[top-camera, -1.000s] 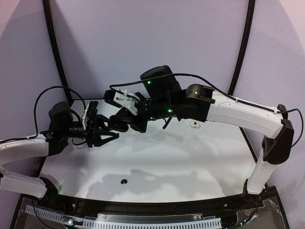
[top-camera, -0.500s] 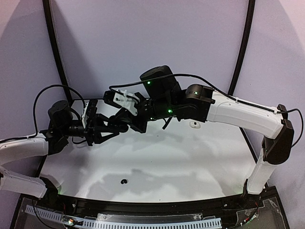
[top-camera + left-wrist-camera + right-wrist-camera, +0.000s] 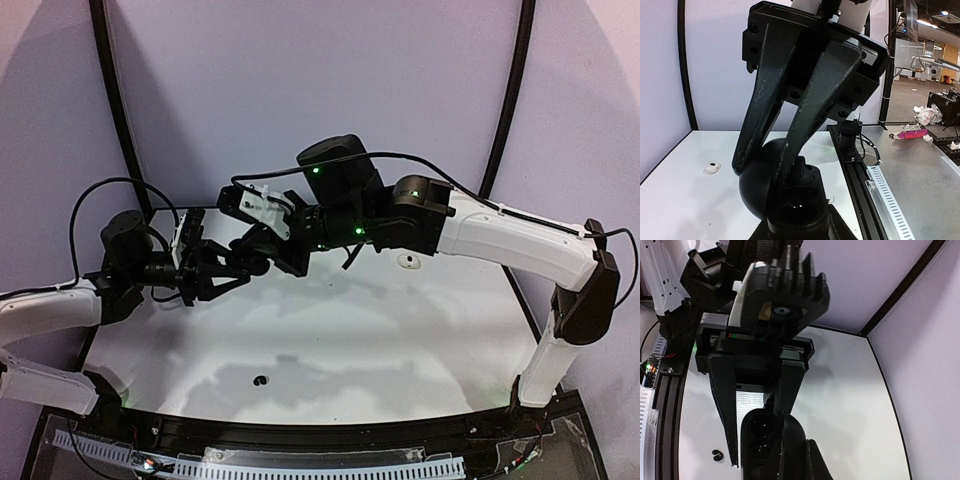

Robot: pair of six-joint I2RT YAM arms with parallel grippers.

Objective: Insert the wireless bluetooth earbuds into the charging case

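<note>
Right fingers (image 3: 812,100) pinch charging case (image 3: 755,187) — between their tips.

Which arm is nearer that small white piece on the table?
Right. The right arm passes close by the small white piece; the left gripper sits far left, at the charging case.

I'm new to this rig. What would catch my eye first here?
The arms meet in mid-air left of centre: the right gripper is clamped on a black case that the left gripper flanks. On the table lie a white speck far right and a black speck near the front.
</note>
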